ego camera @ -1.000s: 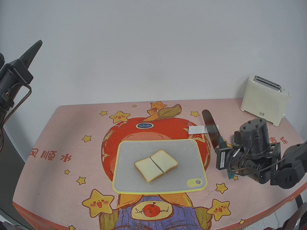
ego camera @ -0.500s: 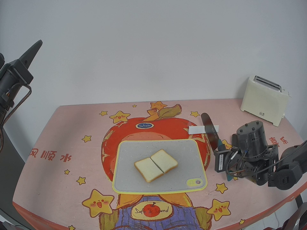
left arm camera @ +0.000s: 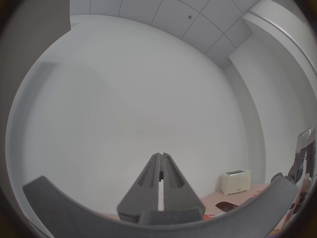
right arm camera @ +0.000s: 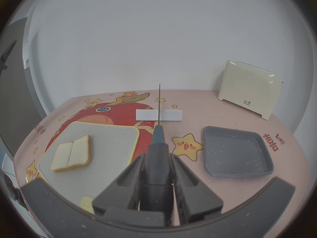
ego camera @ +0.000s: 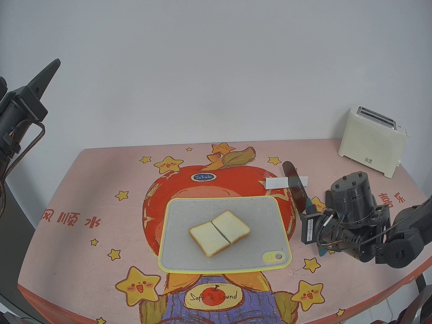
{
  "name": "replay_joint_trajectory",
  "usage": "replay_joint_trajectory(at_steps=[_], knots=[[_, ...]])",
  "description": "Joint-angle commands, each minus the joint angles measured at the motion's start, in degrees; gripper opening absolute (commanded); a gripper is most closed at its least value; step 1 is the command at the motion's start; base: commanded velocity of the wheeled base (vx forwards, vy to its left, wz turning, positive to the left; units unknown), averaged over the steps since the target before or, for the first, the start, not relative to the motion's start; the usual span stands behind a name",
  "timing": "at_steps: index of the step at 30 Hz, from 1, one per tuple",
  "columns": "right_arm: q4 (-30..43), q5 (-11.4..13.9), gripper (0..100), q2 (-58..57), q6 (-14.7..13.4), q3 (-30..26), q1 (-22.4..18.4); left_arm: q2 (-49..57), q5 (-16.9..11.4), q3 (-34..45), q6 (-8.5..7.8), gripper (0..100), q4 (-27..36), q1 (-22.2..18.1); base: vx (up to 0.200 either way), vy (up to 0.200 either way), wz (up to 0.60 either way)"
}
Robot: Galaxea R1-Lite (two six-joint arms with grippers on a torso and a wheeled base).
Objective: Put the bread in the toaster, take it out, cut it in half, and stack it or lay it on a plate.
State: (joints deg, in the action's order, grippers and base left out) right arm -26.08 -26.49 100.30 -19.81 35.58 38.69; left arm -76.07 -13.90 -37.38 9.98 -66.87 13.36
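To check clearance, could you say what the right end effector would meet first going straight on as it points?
Probably the white strip on the table, beneath the held knife; the right end effector may pass above it, height being unclear.

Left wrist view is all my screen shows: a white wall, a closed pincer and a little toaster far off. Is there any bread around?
Observer: Yes. The bread lies on a grey cutting board in the middle of the table, cut into two halves side by side.
Operator: Is a knife nearby?
Observer: The right pincer is shut on the handle of a knife, just right of the board, blade pointing away from the robot.
Operator: Any plate to put it on?
Observer: A dark tray sits on the table right of the board, bare but for crumbs.
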Motion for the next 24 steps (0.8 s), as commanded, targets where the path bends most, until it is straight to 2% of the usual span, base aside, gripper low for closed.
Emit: replay_joint_trajectory(at_steps=[1, 22, 23, 24], knots=[[0.1, -0.1, 0, 0.5, -0.1, 0.0, 0.0, 0.0, 0.0, -0.1, 0.04, 0, 0.0, 0.0, 0.000, 0.000, 0.00], [-0.1, -0.5, 0, 0.3, -0.1, -0.1, 0.2, 0.0, 0.0, 0.1, 0.04, 0, 0.0, 0.0, 0.000, 0.000, 0.00], [-0.1, -0.5, 100, 0.2, -0.1, -0.1, 0.2, 0.0, 0.0, 0.1, 0.04, 0, 0.0, 0.0, 0.000, 0.000, 0.00], [-0.1, -0.4, 100, 0.2, -0.1, -0.1, 0.2, 0.0, 0.0, 0.1, 0.04, 0, 0.0, 0.0, 0.000, 0.000, 0.00]])
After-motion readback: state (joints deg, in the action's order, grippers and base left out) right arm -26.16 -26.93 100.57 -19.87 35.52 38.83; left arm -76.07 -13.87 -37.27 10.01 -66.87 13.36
